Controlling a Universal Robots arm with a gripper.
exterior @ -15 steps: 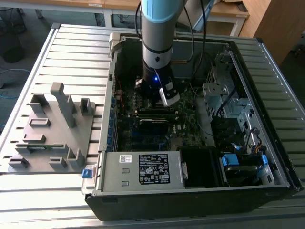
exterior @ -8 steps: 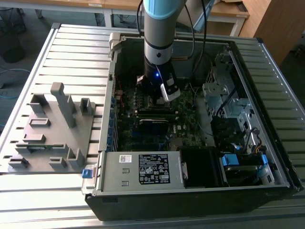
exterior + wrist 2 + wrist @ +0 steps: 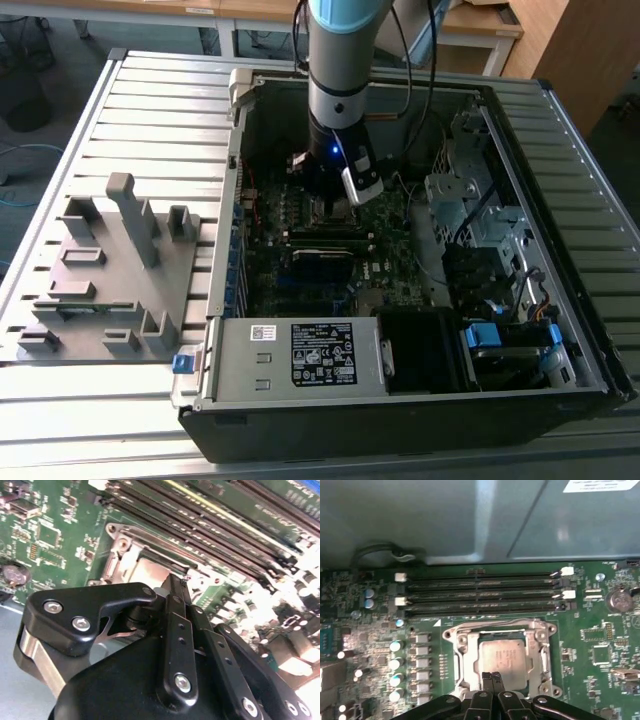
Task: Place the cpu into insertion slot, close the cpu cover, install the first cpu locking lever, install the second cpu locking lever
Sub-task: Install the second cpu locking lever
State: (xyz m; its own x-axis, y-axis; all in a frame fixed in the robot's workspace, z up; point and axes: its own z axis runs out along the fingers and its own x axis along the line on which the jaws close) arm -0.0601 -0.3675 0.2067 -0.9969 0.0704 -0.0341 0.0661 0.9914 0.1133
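The cpu lies flat in the insertion slot on the green board, its dull metallic top showing. The silver cpu cover lies down around it as a frame, with the chip showing through its cut-out. My gripper is shut with nothing between its fingers, and its tips hover at the socket's edge, over the rim of the cover. In the second wrist view the gripper points at the edge of the cpu inside the cover. In the exterior view the gripper reaches down inside the open computer case.
Long black memory slots run just beyond the socket, with the grey case wall behind them. Capacitors stand beside the socket and a coin cell sits on the other side. A grey fixture plate lies at the exterior view's left.
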